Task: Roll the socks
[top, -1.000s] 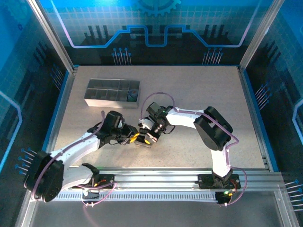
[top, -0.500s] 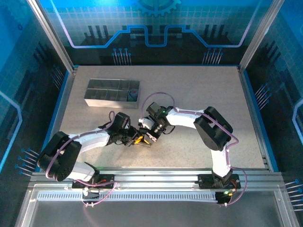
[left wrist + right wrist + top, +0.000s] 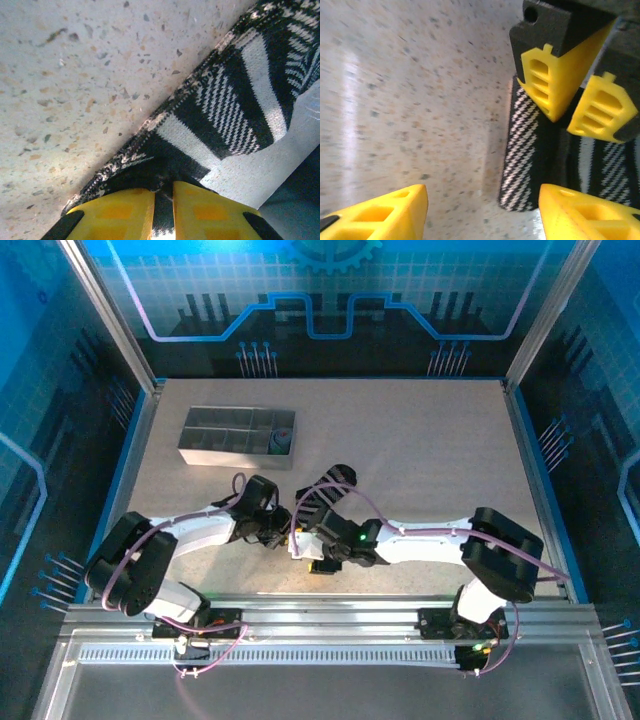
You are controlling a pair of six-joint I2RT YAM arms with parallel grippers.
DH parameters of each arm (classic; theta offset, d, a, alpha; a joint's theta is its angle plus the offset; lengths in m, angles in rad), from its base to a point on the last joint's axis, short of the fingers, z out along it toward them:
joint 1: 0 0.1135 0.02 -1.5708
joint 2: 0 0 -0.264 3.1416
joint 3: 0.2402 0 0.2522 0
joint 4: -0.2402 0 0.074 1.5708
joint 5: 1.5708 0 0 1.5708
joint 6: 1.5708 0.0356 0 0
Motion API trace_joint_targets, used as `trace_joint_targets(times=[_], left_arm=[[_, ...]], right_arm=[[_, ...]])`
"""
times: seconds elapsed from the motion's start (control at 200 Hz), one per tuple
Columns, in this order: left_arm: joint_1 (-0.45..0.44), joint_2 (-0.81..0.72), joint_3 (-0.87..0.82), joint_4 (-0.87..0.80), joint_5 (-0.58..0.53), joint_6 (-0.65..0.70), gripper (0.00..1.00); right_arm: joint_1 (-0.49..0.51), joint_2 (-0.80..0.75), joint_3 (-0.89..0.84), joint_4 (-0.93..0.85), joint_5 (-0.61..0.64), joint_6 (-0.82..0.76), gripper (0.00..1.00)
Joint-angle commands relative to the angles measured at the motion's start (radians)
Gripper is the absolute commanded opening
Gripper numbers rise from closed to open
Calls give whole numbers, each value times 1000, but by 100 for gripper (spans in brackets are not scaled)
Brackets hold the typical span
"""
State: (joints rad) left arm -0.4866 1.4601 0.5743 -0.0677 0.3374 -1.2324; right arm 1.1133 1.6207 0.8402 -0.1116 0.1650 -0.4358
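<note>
A black sock with thin white stripes (image 3: 322, 490) lies slantwise in the middle of the table. My left gripper (image 3: 285, 533) is shut on its near end. In the left wrist view the yellow fingers (image 3: 125, 212) pinch a fold of black fabric, and the striped sock (image 3: 235, 115) runs off to the upper right. My right gripper (image 3: 306, 546) hovers low just right of that end, open. In the right wrist view its fingertips (image 3: 385, 212) stand wide apart over bare table beside the sock's rolled edge (image 3: 520, 150). The left gripper's fingers (image 3: 550, 85) clamp the fabric there.
A grey compartmented tray (image 3: 200, 455) stands at the back left. A dark bluish bundle (image 3: 281, 442) sits in its right end compartment, too small to make out. The right arm's links (image 3: 430, 535) stretch along the table's front edge. Free tabletop (image 3: 440, 440) lies to the back right.
The right arm has swung round beside the sock's near end and its jaws have opened. The left gripper has moved down and closed slightly on the sock's end.
</note>
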Motion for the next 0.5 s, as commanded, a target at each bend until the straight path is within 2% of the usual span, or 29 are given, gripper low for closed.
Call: trace_joint_targets(times=[0.0, 0.155, 0.255, 0.295, 0.405, 0.44, 0.495], left_arm=[[0, 35, 11, -116, -42, 2, 18], [6, 46, 30, -134, -36, 17, 18], [14, 44, 31, -132, -30, 18, 18], [20, 41, 33, -131, -25, 20, 18], [43, 7, 45, -155, -21, 21, 22], [54, -17, 51, -171, -23, 20, 27], [76, -60, 57, -208, -32, 14, 42]], right_arm=[[28, 67, 11, 91, 248, -151, 60], [33, 145, 71, 119, 305, -189, 57], [31, 179, 90, 110, 289, -182, 51], [31, 190, 96, 104, 282, -172, 44], [21, 209, 115, 59, 241, -125, 17], [16, 212, 124, 31, 215, -106, 11], [8, 217, 138, -10, 174, -75, 5]])
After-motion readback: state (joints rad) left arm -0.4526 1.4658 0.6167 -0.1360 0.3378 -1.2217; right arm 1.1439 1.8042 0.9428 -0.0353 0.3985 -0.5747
